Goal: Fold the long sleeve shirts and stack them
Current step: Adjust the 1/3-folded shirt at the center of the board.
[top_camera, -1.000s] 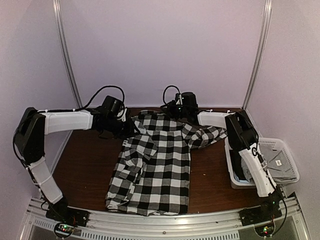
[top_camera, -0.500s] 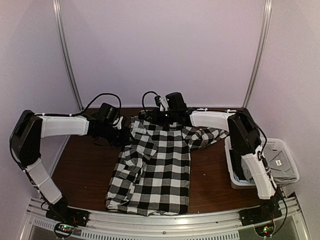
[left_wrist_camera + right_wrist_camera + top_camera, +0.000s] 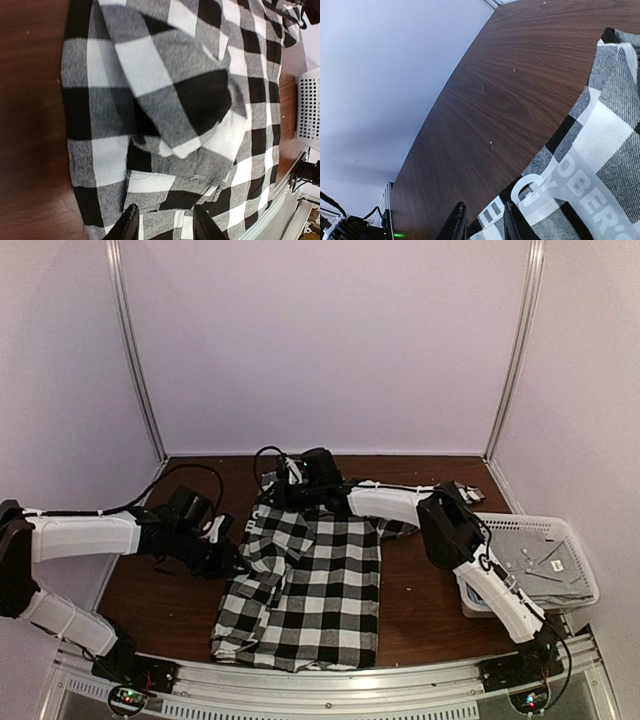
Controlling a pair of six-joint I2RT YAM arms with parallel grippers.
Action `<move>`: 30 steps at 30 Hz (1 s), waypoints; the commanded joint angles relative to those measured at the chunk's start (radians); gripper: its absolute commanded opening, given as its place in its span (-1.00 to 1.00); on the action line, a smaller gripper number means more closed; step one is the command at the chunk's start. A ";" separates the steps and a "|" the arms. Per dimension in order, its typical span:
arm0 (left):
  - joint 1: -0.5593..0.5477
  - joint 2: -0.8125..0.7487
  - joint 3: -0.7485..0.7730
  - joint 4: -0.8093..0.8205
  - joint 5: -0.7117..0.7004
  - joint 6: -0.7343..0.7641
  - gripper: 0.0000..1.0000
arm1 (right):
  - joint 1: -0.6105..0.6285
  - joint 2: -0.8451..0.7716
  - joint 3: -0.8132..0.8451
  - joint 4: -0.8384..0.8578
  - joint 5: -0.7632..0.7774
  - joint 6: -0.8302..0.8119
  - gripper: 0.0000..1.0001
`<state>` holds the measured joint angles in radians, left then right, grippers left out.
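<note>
right wrist | right gripper [image 3: 484, 215] open over checked shirt [image 3: 612, 150], lettering [image 3: 580, 175] unseen from top | left gripper [image 3: 165, 217] spread

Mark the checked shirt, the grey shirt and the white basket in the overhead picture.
checked shirt [image 3: 310, 590], top external view, middle of its body.
grey shirt [image 3: 540, 575], top external view, its cloth lying inside the basket.
basket [image 3: 520, 520], top external view, its far rim.

Legible marking: one item, seen in the right wrist view. A grey band [image 3: 568, 186] on the checked shirt [image 3: 615, 90] carried pale capital lettering, cut off at both ends. The letters "OBER'" were readable, with part of a large "G" beside them.
</note>
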<state>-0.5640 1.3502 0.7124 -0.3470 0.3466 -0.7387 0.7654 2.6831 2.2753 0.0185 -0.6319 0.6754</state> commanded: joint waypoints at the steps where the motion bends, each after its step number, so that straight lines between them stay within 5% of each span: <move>1: -0.033 -0.007 -0.040 0.000 0.013 -0.018 -0.21 | -0.012 0.063 0.057 0.121 0.021 0.074 -0.47; 9: -0.054 0.057 -0.025 0.004 -0.017 -0.020 -0.20 | -0.043 0.139 0.092 0.184 0.144 0.201 -0.55; 30: -0.086 0.138 0.012 -0.043 -0.114 -0.012 -0.22 | -0.077 0.184 0.090 0.236 0.124 0.297 -0.56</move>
<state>-0.6403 1.4849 0.6888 -0.3733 0.2790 -0.7506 0.6884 2.8475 2.3367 0.2234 -0.5072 0.9604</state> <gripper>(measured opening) 0.395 0.219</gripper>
